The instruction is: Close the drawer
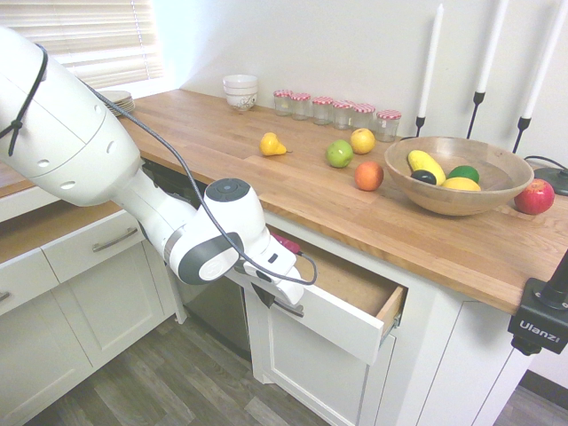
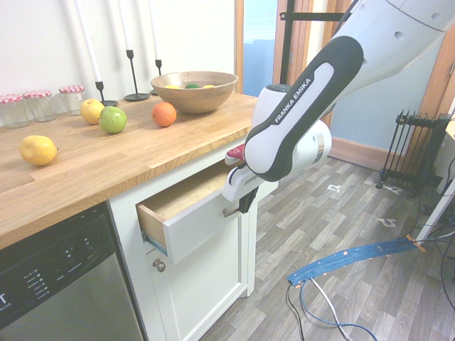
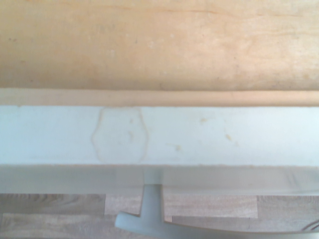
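Nearest the first exterior camera, the white jointed robot arm (image 1: pixel 75 120) spans the upper left. Its dark-fingered gripper (image 1: pixel 264 296), fingers together, is near the metal bar handle (image 1: pixel 289 309) of the white-fronted, plywood-sided drawer (image 1: pixel 335 327), open at lower centre.

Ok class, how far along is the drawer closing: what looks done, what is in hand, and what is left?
Done: the end effector is shut and down at the front of the drawer, by the bar handle.
In hand: probably the push; contact isn't clear.
Left: the closing itself, as the drawer stands out from the cabinet with its wooden inside showing.
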You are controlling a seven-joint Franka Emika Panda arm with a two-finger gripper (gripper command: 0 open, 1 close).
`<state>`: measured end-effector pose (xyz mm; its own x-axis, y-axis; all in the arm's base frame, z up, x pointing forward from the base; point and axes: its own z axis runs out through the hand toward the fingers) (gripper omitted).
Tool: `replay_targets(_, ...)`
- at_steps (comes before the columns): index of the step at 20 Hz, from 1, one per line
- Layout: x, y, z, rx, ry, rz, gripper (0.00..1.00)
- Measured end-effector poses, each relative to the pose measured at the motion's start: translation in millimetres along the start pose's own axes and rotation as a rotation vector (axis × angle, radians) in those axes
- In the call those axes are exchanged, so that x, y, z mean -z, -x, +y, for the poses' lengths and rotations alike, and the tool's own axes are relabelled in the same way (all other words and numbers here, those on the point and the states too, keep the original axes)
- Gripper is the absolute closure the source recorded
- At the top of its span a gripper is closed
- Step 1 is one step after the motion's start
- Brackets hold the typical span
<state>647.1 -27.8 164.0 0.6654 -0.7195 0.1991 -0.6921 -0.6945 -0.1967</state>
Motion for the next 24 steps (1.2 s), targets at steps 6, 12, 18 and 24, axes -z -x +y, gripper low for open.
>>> replay_targets(6,-5.8,-21.5,-18.3,-0.01,0.001,0.006,1.0)
replay_targets(12,-19.6,-37.0,-35.8,-0.021,-0.009,0.021,1.0)
replay_targets(18,-27.4,-52.1,-54.9,-0.032,-0.015,0.03,1.0)
replay_targets(24,-39.9,-58.1,-58.5,-0.039,0.008,0.002,1.0)
